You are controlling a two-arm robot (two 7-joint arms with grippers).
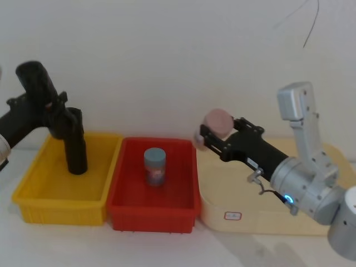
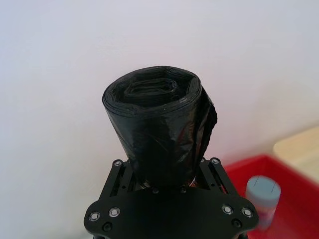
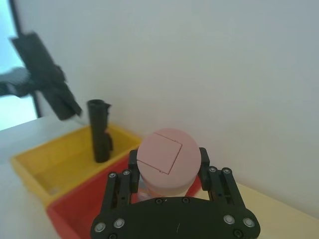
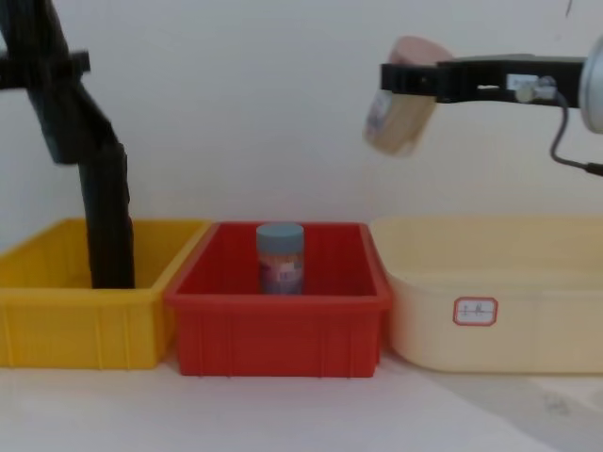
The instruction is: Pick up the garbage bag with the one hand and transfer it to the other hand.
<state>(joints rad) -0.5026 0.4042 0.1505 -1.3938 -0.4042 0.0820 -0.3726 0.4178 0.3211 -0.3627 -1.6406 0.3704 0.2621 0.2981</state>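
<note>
Up left, left gripper [image 1: 55, 107] clamps garbage bag [image 2: 154, 129] (right gripper [image 3: 168, 158]: jar [image 4: 403, 113]).

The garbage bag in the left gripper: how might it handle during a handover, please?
Glossy wound film, so the garbage bag may slip in the left gripper. Its wrinkled layers suggest it gives when pinched. Being cylindrical, it would probably roll if laid down.

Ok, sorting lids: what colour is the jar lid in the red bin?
Grey-blue round plastic lid, best in chest view.
</note>
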